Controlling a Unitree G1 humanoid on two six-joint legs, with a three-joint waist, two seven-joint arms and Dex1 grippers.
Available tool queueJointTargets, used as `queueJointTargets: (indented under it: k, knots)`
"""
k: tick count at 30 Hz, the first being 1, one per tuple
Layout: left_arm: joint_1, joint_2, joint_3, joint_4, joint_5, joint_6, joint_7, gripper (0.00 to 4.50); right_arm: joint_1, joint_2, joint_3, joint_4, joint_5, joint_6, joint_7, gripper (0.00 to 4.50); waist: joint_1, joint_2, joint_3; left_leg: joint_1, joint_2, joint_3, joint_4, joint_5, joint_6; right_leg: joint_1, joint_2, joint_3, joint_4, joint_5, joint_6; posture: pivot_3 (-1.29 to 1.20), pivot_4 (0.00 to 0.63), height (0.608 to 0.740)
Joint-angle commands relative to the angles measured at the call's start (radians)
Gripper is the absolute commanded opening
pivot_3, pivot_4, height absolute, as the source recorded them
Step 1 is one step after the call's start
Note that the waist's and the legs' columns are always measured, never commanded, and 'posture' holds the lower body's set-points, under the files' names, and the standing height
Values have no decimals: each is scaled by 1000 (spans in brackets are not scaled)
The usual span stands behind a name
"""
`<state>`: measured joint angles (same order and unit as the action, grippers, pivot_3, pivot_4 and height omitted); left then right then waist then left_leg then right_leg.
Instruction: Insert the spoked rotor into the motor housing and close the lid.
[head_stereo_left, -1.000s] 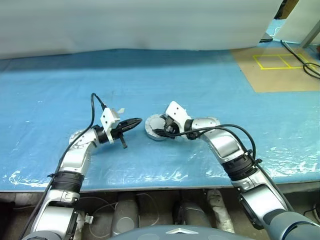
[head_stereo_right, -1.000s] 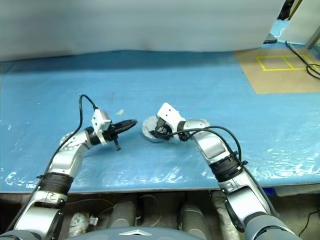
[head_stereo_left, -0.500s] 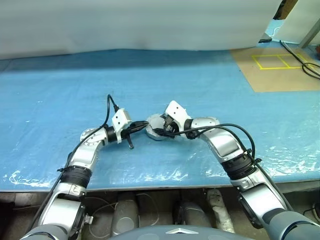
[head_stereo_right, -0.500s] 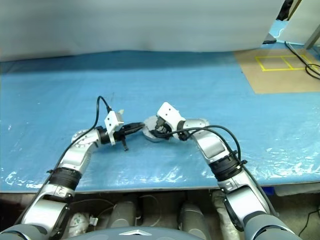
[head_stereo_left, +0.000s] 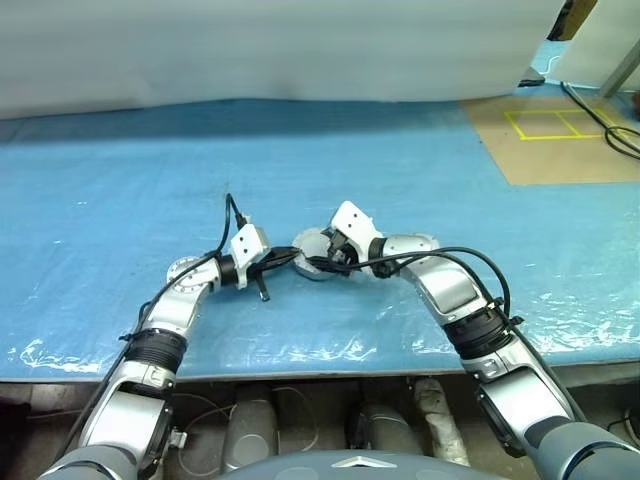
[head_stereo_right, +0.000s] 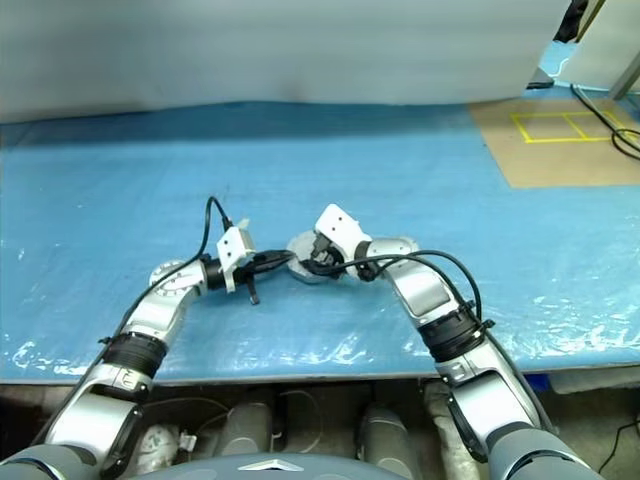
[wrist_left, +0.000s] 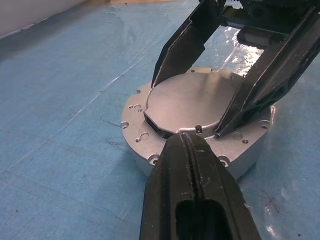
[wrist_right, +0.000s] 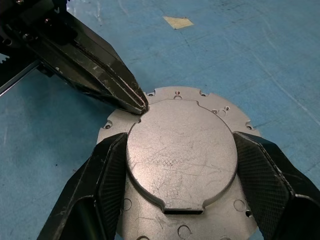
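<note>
between the right gripper's (wrist_right: 180, 165) two spread black fingers (wrist_right: 102, 182) sits the lid (wrist_right: 182, 152), plain grey face up, each finger lying against an opposite edge of it; the jaws stand wide because the disc is wide, and they seem to be steadying or centring it rather than carrying it. directly under the lid, and ringing it on every side, is the motor housing (wrist_left: 150, 132), its flat flange dotted with small holes and resting on the blue sheet (head_stereo_left: 150, 180) that covers the table. the lid looks seated, or nearly so, in the housing's recess, with its small notch toward the right wrist. the spoked rotor cannot be seen; judging by the lid's position it is probably already inside, though that cannot be confirmed. just past the lid's far edge from the right wrist, the left gripper (wrist_left: 187, 137) comes in with its fingers pinched fully together and nothing between them, the tip touching or just beside the lid's rim where it meets the flange. held shut like that it works as a single prod, likely to press or nudge the lid down flush. farther off, a small scrap of tape (wrist_right: 178, 22) lies on the sheet.
</note>
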<state>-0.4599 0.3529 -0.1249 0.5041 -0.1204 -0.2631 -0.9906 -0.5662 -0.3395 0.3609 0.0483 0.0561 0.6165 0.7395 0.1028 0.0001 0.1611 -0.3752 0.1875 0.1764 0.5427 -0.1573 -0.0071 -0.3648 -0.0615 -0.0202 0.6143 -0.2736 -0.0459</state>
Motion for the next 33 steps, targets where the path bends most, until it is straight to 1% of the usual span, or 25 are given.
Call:
queueJointTargets:
  k: [1,4,6,7,8,9,12,15,17,18,19,21,23,26,29,31,33]
  knots:
    - [-8,-6,-35,34,49,-21,16,0,51,-29,17,69,-22,70,-1,2951,2,0,0,0,0,0,0,0,0,0,0,0,0,0,0,0,150,740]
    - [-14,-6,-39,44,56,-26,22,0,60,-31,14,48,-15,42,12,2951,5,0,0,1,-1,0,0,0,0,1,-1,0,0,0,0,0,150,740]
    - [-16,-4,-40,49,59,-28,26,0,65,-31,4,34,0,28,27,3685,7,0,0,1,-1,0,-1,0,0,2,-1,0,-1,0,0,0,150,740]
    - [-17,-4,-40,51,59,-29,26,0,68,-33,1,26,8,22,38,3935,8,0,0,1,-1,0,-1,0,0,2,-1,0,-2,0,0,0,150,740]
    - [-17,-2,-41,54,60,-31,26,0,72,-35,-2,16,14,18,47,4276,8,0,0,1,-1,0,-1,0,0,2,-1,0,-3,0,1,0,150,740]
    - [-18,-1,-41,56,60,-32,26,0,76,-37,-4,7,16,9,51,4464,7,0,0,1,-1,0,-1,0,0,2,-1,0,-3,0,1,0,150,740]
    - [-18,-1,-41,60,59,-34,24,0,90,-50,-9,-46,23,-29,69,4464,8,0,0,0,-1,0,-2,0,0,2,-1,-1,-5,0,1,0,150,740]
    - [-16,-5,-41,52,53,-32,22,0,93,-47,-67,-92,86,-71,105,4464,6,0,0,-1,-1,0,-3,0,0,0,-1,-1,-6,0,1,0,150,740]
    - [-16,-6,-42,50,52,-32,21,0,94,-49,-109,-138,143,-71,137,4464,5,0,0,-5,-1,0,-3,0,0,-3,0,-1,-6,0,1,0,150,740]
    - [-16,-6,-42,51,52,-34,20,0,88,-40,-134,-144,159,-74,128,4464,4,0,0,-7,-1,0,-3,0,0,-5,0,-2,-6,0,1,0,150,740]
    - [-15,-6,-41,51,51,-34,19,0,80,-26,-161,-140,174,-78,110,4464,2,0,0,-10,0,0,-3,0,0,-7,0,-2,-6,3,5,0,150,740]
    - [-14,-5,-40,50,49,-36,17,0,62,11,-220,-126,208,-75,64,4464,-1,0,0,-11,0,0,-3,0,0,-8,0,-3,-5,3,5,0,150,740]
    - [-16,-5,-41,52,49,-39,13,0,42,46,-303,-128,289,-19,38,4464,-2,0,0,-12,0,0,-3,0,0,-9,0,-3,-4,3,5,0,150,740]
    - [-21,-4,-41,56,48,-40,10,0,31,72,-380,-126,367,58,4,4464,-2,0,0,-12,0,0,-3,0,0,-9,0,-3,-4,3,5,0,150,740]
    - [-25,-1,-41,57,48,-40,7,0,47,55,-434,-112,445,185,-8,4464,-1,0,0,-12,0,0,-3,0,0,-8,0,-4,-5,2,4,0,150,740]
    - [-25,1,-41,58,49,-41,4,0,52,33,-503,-52,519,321,-16,4464,-1,0,0,-12,0,0,-3,0,0,-8,0,-4,-5,2,4,0,150,740]
    - [-24,4,-40,62,50,-45,1,0,64,-3,-533,-14,580,442,6,4464,1,0,0,-12,0,0,-3,0,0,-8,0,-4,-5,3,4,0,150,740]
